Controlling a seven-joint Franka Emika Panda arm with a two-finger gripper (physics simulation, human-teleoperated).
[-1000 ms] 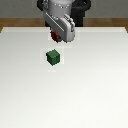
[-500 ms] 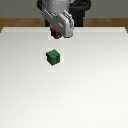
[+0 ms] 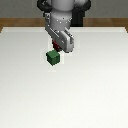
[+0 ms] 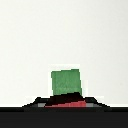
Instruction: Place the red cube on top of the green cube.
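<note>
— Gripper (image 3: 56, 48) first: what does it hold?

— Its fingers are clenched on the red cube (image 3: 56, 48). From the exterior view only a sliver of red shows below the arm's white body; the wrist view shows the red block (image 4: 65, 102) right at the camera's foot, between the dark fingertips.

— And the green cube?

— The green cube (image 3: 52, 57) sits on the white table (image 3: 95, 90), just beside and below the gripper, a little toward the exterior view's left. In the wrist view it (image 4: 66, 81) lies just beyond the red one. Whether the two blocks touch, I cannot tell.

— Room to move?

— Plenty. The green block stands well away from every table edge, with bare white surface around it on all sides. A wooden floor (image 3: 15, 24) shows past the far edge.

— Count?

— One red cube, one green cube, one arm with one gripper.
</note>
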